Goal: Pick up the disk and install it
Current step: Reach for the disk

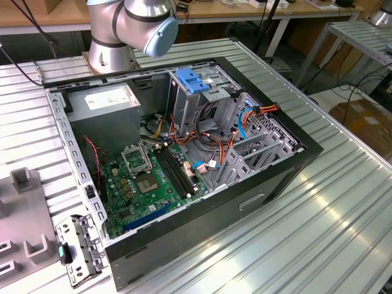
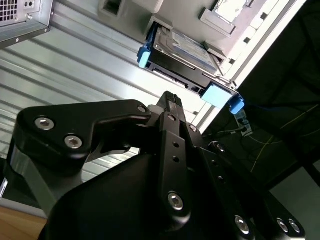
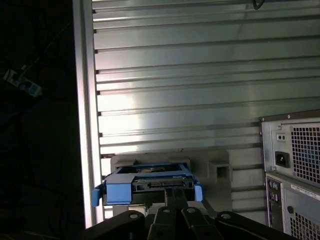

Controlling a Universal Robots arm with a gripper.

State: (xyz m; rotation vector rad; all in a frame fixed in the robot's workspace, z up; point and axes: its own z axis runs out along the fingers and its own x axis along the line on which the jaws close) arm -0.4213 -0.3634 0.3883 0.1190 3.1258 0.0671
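- We think the step in hand is the pick-up: the disk is not lifted yet.
- The disk lies in a grey holder on the ridged metal table, near the table's edge. It has blue rails on its sides.
- In both wrist views the pincer is well above the disk and points at its near end. We cannot see it touch the disk.
- The pincer is pressed together.
- In the exterior view the open computer sits in the middle. The metal cage with the blue latch is at about 12 o'clock inside it. The grey power box is at about 10 o'clock.
- The arm stands on its base at about 11 o'clock from the computer.
- We think a good grab calls for the pincer to line up straight with the disk and take it by its sides. The holder hugs the disk, so a crooked pull might make it stick.
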